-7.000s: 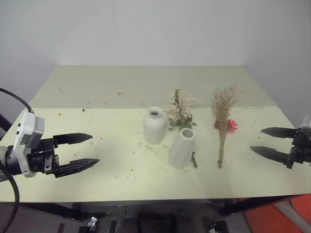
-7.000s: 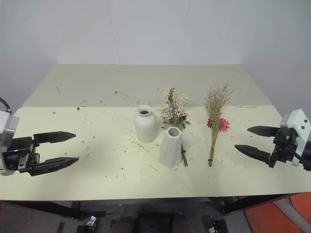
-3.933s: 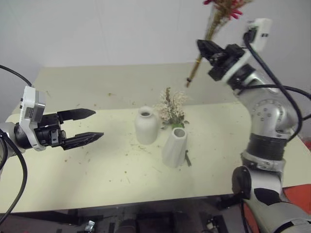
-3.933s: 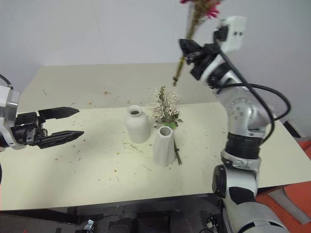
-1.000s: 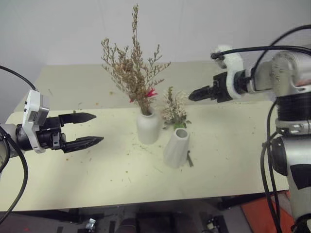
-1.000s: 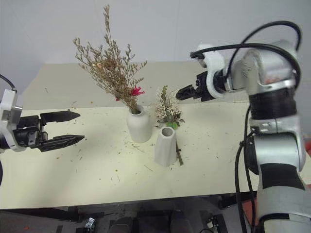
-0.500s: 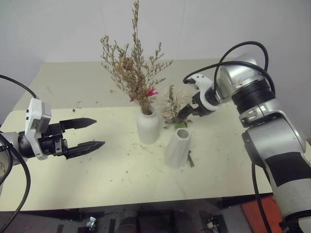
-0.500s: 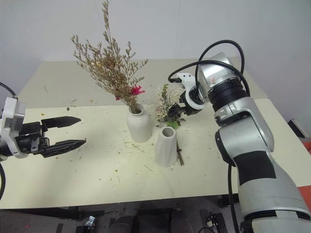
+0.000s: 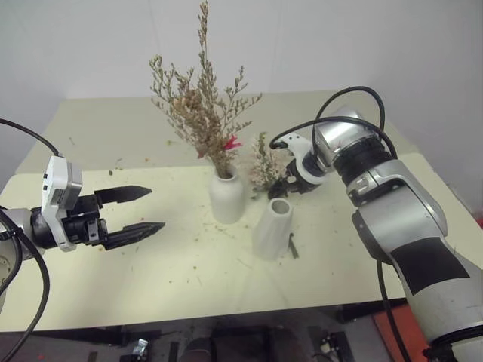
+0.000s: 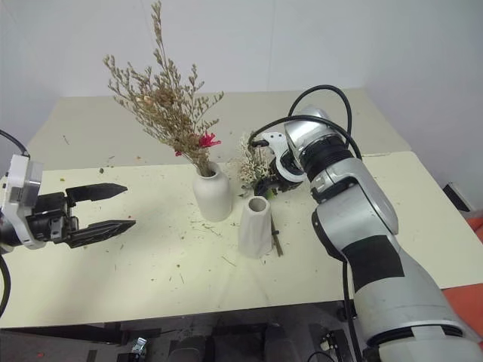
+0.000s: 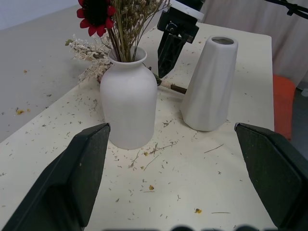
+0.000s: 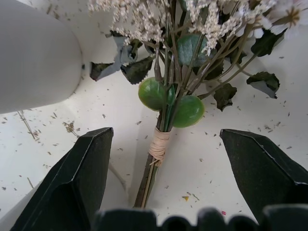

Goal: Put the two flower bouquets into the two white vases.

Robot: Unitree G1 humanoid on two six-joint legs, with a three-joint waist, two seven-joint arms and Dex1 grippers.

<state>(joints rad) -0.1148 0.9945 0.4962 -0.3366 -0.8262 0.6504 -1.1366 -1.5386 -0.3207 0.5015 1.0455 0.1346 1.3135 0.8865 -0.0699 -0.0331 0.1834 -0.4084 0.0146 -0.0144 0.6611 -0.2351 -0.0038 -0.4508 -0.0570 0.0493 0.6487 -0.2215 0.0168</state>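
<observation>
White flowers lie flat on the table (image 9: 189, 264), stems pointing toward the near edge, tucked behind the tall vase (image 9: 272, 228) and just beside the round vase (image 9: 226, 197). That round vase already carries the dried sprigs (image 9: 202, 113), upright and fanning out above its narrow neck, so half the job looks done. The tall vase stands empty with its wide mouth up, presumably kept for the white flowers.

The right gripper (image 12: 166, 202) tilts steeply down over the white flowers with its fingers (image 12: 72, 183) spread wide on either side of the stems. In the right wrist view the twine binding sits between the two fingers, at about 12 o'clock from the gripper's midpoint and near it; nothing is pinched yet. The bound stems are probably the target because they are the firmest part, while the blooms and leaves would crush or slip. From the head camera the gripper sits at roughly 1 o'clock from the tall vase, very close to it, so knocking that vase while closing is a risk.

The left gripper (image 9: 128, 211) hangs well apart at 9 o'clock from the round vase, jaws spread and holding nothing, likely just waiting clear of the work.
</observation>
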